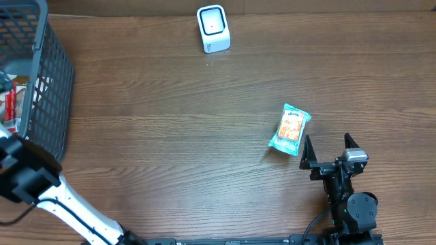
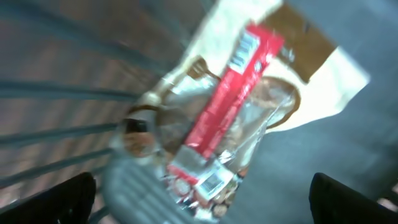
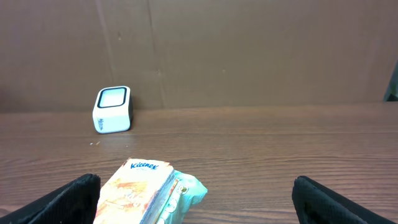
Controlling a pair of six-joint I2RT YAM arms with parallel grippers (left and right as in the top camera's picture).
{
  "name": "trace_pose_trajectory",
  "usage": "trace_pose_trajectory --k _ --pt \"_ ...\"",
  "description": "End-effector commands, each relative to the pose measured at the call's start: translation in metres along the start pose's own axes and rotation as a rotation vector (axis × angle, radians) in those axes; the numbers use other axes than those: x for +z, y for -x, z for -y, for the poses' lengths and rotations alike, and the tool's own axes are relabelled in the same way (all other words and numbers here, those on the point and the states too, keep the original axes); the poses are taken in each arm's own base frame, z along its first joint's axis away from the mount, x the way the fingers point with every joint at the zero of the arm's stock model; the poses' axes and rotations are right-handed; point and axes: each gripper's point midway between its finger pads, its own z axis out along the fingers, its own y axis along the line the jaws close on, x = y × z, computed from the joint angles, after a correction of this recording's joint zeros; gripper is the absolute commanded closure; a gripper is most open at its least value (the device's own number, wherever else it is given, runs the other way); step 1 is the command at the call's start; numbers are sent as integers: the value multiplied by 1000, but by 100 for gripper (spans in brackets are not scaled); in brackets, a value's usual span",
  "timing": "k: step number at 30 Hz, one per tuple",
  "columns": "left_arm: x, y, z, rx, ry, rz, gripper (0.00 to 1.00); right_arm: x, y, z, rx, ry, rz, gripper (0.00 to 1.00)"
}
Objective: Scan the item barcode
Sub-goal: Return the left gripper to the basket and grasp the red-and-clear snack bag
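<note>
I'm seeing the left gripper (image 2: 204, 202) hanging over the grey basket (image 1: 51, 75), jaws spread wide and gripping nothing, with a red-striped snack packet (image 2: 230, 106) lying below. The scanner (image 1: 213, 28) is sitting at the far edge of the table (image 1: 150, 116). The Kleenex pack (image 1: 290, 128) is lying flat just beside the right gripper (image 1: 327, 144), which is also gaping wide and holding nothing. Neither finger is touching the pack.

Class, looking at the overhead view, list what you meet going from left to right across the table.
From the left: basket → scanner → tissue pack → right tool, open.
</note>
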Motion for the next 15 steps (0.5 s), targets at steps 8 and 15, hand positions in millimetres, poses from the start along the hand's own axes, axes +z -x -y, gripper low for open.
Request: trace_pose_trajectory --k 8,15 --pt "87 -20 29 184 -102 -111 0 0 -3 1 -7 -6 1 0" --pt "95 -3 39 213 -148 -36 0 0 -3 1 -7 -6 1 0"
